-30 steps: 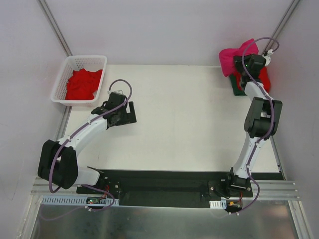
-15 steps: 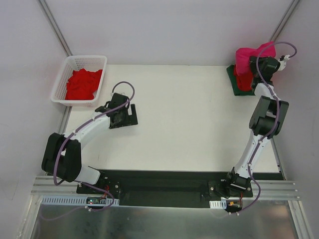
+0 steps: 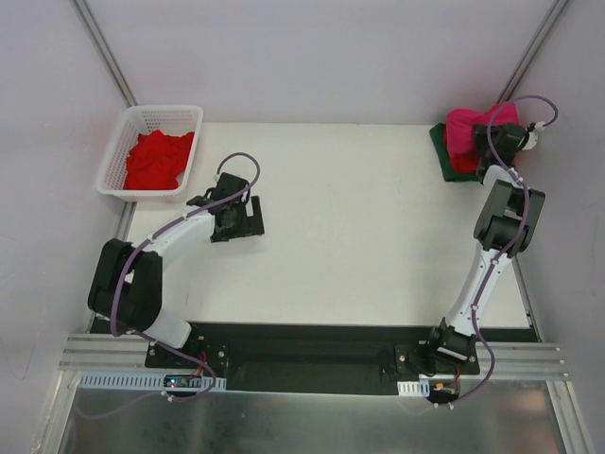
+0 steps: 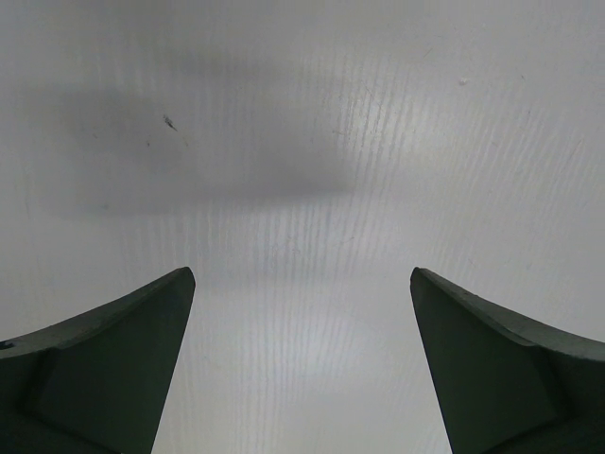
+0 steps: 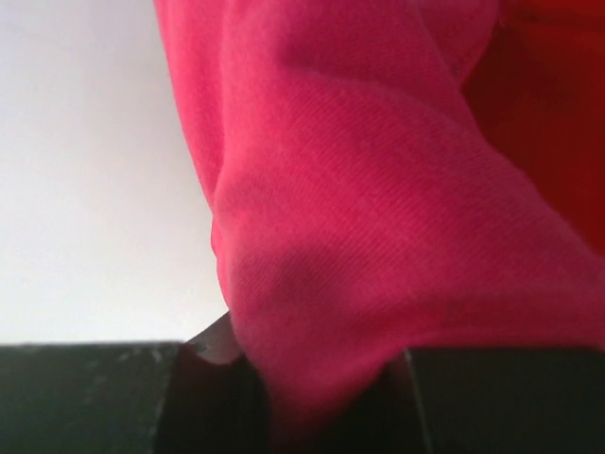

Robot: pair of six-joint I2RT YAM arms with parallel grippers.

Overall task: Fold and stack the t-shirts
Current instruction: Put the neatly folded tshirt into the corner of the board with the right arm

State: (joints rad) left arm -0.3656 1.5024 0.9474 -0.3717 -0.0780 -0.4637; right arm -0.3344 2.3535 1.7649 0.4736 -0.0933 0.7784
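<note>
**Counter** (image 3: 378, 236): seen between the wide-open left jaws. **Basket** (image 3: 163, 111): beyond and left of those jaws, holding unfolded red t-shirts (image 3: 156, 159), work probably still to do. **Stack**, just below the right jaws: green t-shirt (image 3: 442, 156), red t-shirt (image 3: 463, 168). **Pink t-shirt** (image 3: 465, 130): pinched in the right jaws, bunched on the stack, not yet released. One second earlier it was draped further left; the right jaws have since swung right.
</note>
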